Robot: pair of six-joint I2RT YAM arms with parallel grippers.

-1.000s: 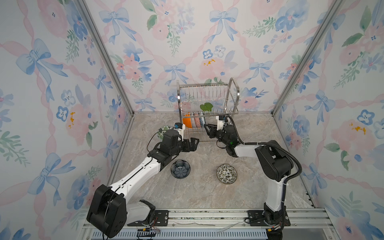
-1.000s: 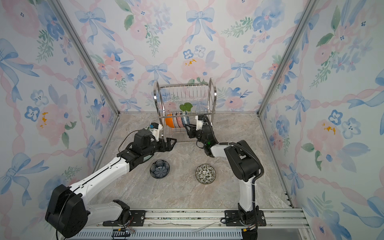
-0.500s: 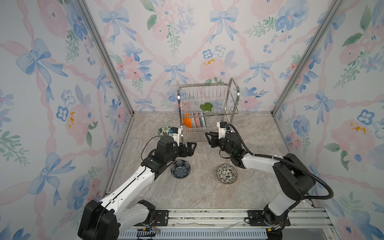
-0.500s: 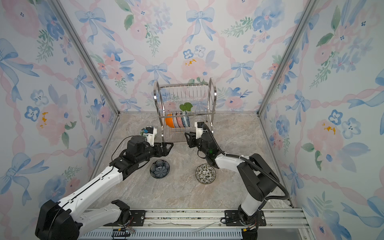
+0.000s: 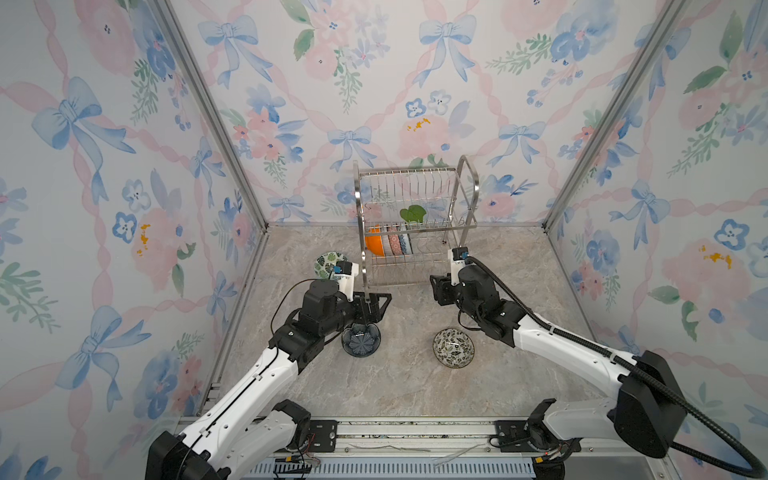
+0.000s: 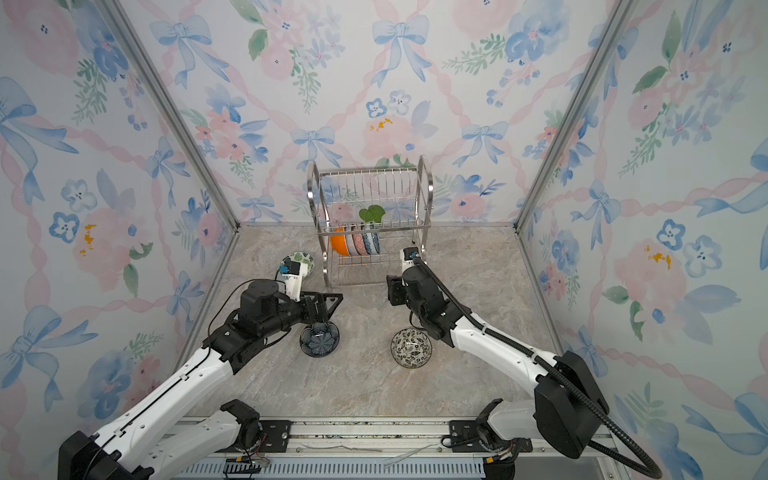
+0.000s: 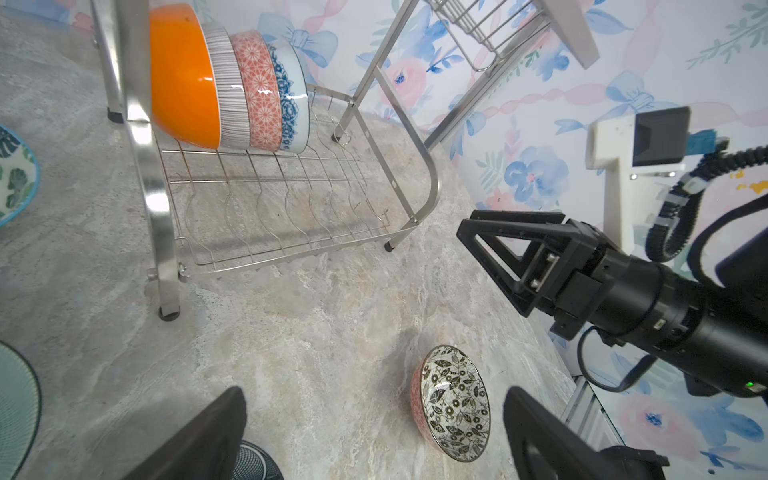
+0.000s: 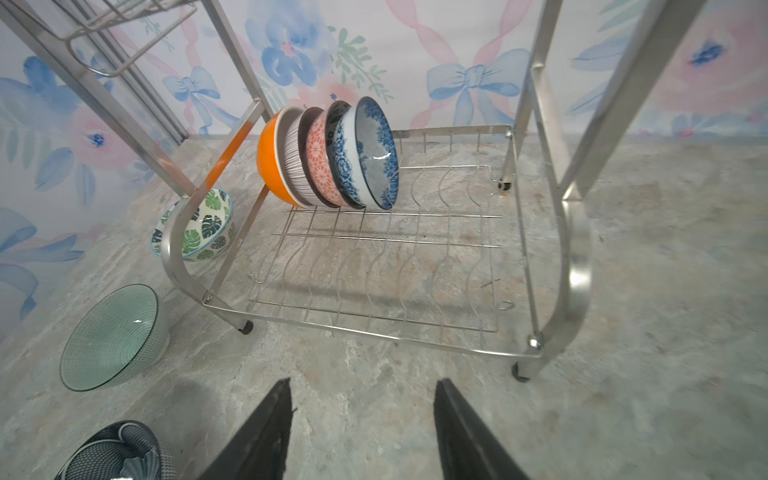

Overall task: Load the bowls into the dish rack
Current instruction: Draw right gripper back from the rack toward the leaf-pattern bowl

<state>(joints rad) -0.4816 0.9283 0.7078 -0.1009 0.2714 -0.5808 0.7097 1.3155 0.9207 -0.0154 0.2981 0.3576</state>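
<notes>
You are backing both arms away from the dish rack. A second ago the right gripper was sitting right at the lower tier. Now it is hanging off the rack's front edge, its jaws spreading as it goes and nothing between them. The left gripper is coming back too, jaws wide and empty. I am reading this as one placement finished, with you now turning to the next pick.

Ahead of the right gripper and well apart from it, four bowls are standing on edge in a tight, leaning row at one end of the lower tier. They are the orange bowl, the striped bowl, the coral bowl and the blue-white floral bowl, which is facing the free slots. The remaining wire slots on that tier are showing bare.

Four bowls are still waiting on the table. The dark blue flower bowl is lying just beneath the left gripper, so it is looking like your nearest pick. The black-white leaf bowl is resting behind and below the right gripper, close to its forearm. The green-leaf bowl is sitting beyond the left gripper, just beside a rack leg. A pale green mesh-patterned bowl is lying near it, and the left arm is hiding that one in both top views.
</notes>
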